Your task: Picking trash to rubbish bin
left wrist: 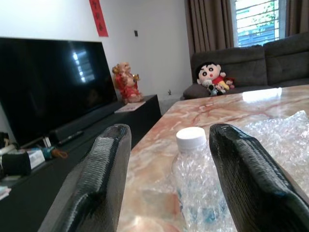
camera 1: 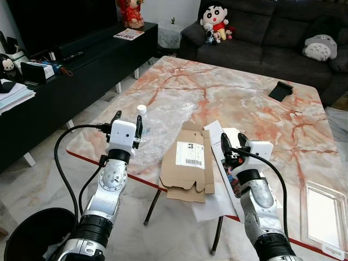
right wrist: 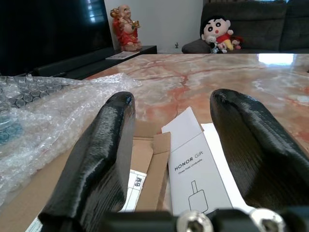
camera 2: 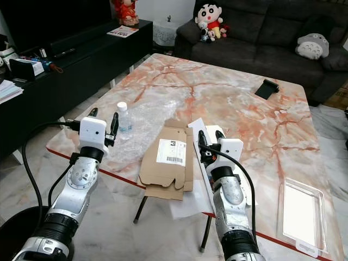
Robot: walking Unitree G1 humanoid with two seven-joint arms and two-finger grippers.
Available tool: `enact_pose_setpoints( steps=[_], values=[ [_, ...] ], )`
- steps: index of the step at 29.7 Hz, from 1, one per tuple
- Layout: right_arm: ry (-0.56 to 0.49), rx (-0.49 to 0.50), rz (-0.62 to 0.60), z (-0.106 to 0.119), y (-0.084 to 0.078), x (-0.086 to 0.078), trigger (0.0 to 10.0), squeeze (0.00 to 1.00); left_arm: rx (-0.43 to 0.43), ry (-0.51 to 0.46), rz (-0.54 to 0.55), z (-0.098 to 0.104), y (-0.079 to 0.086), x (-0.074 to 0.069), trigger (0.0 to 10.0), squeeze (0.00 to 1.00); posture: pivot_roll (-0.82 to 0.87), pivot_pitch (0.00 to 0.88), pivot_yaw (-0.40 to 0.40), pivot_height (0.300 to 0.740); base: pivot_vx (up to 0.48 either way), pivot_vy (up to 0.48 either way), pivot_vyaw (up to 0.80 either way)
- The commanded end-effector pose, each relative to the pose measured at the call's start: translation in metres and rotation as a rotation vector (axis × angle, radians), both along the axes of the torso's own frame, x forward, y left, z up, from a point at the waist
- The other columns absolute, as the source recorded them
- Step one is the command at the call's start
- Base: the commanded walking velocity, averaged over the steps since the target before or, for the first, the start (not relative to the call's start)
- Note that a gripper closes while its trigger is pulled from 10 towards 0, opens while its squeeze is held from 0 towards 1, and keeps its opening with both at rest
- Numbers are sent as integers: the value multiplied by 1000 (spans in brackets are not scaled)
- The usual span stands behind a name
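A black bin [camera 1: 38, 231] stands on the tiled floor below the table's near left corner, beside the robot's left arm; its inside is dark but some pale trash can be made out in it. Both arms reach over the near edge of the marble table [camera 1: 255, 103]. The left gripper [camera 1: 128, 124] hovers at the near left corner, jaws apart, its fingers [left wrist: 104, 183] short of a clear plastic bottle [left wrist: 203, 188] with a white cap, not touching it. The bottle stands upright on the near edge of a sheet of bubble wrap [camera 1: 163, 122] spread toward the table's middle. The right gripper [camera 1: 232, 142] is held near the middle of the near edge, jaws also apart and empty, above a white leaflet [right wrist: 198, 176] printed "HONOR Gift". Between the grippers a flattened cardboard box [camera 1: 187, 163] with a white shipping label lies flat, overhanging the near edge, with white paper [camera 1: 212, 204] under it and also jutting past the edge. At the near right corner sits a shallow clear plastic tray [camera 1: 323, 217], nothing visible in it. A small black object [camera 1: 280, 90] lies toward the far right edge. Beyond the table, a dark sofa [camera 1: 272, 32] carries soft toys, and a low black TV cabinet [camera 1: 70, 76] runs along the left.
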State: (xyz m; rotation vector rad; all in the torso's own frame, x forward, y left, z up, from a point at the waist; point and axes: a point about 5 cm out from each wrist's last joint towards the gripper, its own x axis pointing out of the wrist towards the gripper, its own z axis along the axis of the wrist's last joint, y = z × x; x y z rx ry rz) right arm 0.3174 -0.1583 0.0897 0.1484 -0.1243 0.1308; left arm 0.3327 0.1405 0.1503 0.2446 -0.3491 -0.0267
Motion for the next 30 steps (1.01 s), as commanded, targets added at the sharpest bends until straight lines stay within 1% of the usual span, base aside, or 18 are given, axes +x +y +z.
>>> enact_pose_setpoints(
  steps=[1,2,4,5,10,15,18,22,27,30],
  values=[
    [-15,-2,-10,6,-4,3,10000,0,-21,24,1,-1,0,3,10000,0,108,0,-103,740,0,0,0],
    [-15,-2,-10,6,-4,3,10000,0,-22,26,2,-1,0,3,10000,0,108,0,-103,740,0,0,0],
    [-16,-3,-9,6,-4,3,10000,0,-50,105,-24,-16,-5,4,10000,0,103,0,-106,740,0,0,0],
    [-16,-3,-9,6,-4,3,10000,0,-58,117,-30,-18,-6,4,10000,0,103,0,-106,740,0,0,0],
    [-17,-3,-12,6,-4,3,10000,0,-64,127,-30,-20,-8,4,10000,0,99,0,-104,740,0,0,0],
    [-16,-4,-12,6,-5,2,10000,0,-73,146,-26,-24,-7,5,10000,0,99,0,-104,740,0,0,0],
    [-17,-4,-11,6,-5,2,10000,0,-115,168,9,-26,-2,7,10000,0,99,0,-104,740,0,0,0],
    [-18,-5,-13,6,-5,2,10000,0,-135,170,52,-26,4,7,10000,0,100,0,-107,740,0,0,0],
    [-16,-5,-12,6,-5,2,10000,0,-137,198,55,-32,6,6,10000,0,100,0,-107,740,0,0,0],
    [-16,-5,-11,6,-5,2,10000,0,-136,223,36,-34,3,8,10000,0,100,0,-107,740,0,0,0]
  ],
)
